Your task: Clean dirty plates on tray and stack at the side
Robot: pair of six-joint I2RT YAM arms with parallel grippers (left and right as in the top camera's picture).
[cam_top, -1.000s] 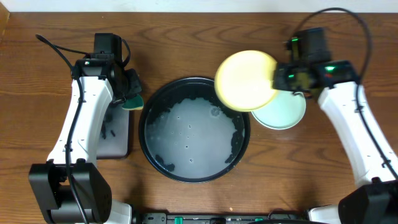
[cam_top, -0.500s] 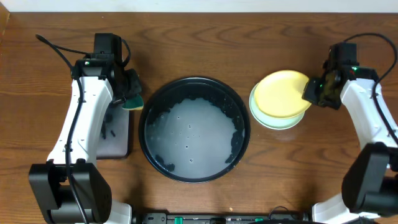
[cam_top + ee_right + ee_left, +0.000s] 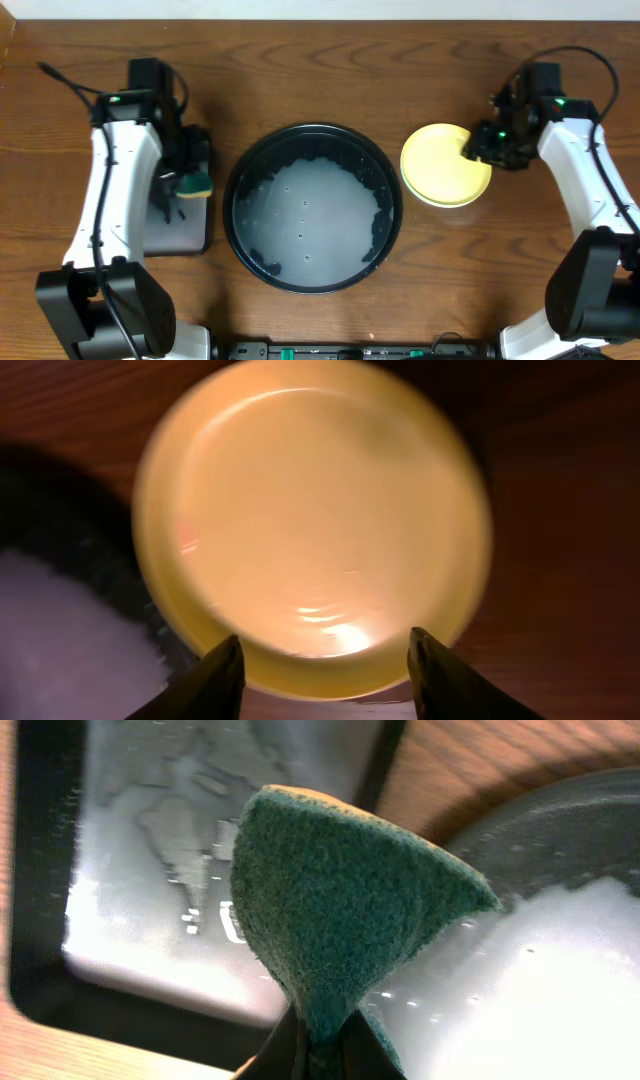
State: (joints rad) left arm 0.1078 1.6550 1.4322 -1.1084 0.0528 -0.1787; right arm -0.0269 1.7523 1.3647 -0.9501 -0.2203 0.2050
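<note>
The yellow plate (image 3: 440,168) lies flat on top of a pale plate just beside the right side of the tray (image 3: 312,129), close to its rim but apart from it. In the right wrist view the plate (image 3: 310,520) looks smooth and glossy, slightly blurred. The right gripper (image 3: 481,150) hovers at the plate edge farthest from the tray, and its fingers (image 3: 225,678) are spread wide with the plate's rim showing between them. The tray holds white foamy water with dark specks around its wall. On the tray's opposite side, the left gripper (image 3: 190,172) pinches a green sponge (image 3: 340,910) tightly between its fingers, above a smaller rectangular tray (image 3: 185,235) that lies just beside the round tray.
</note>
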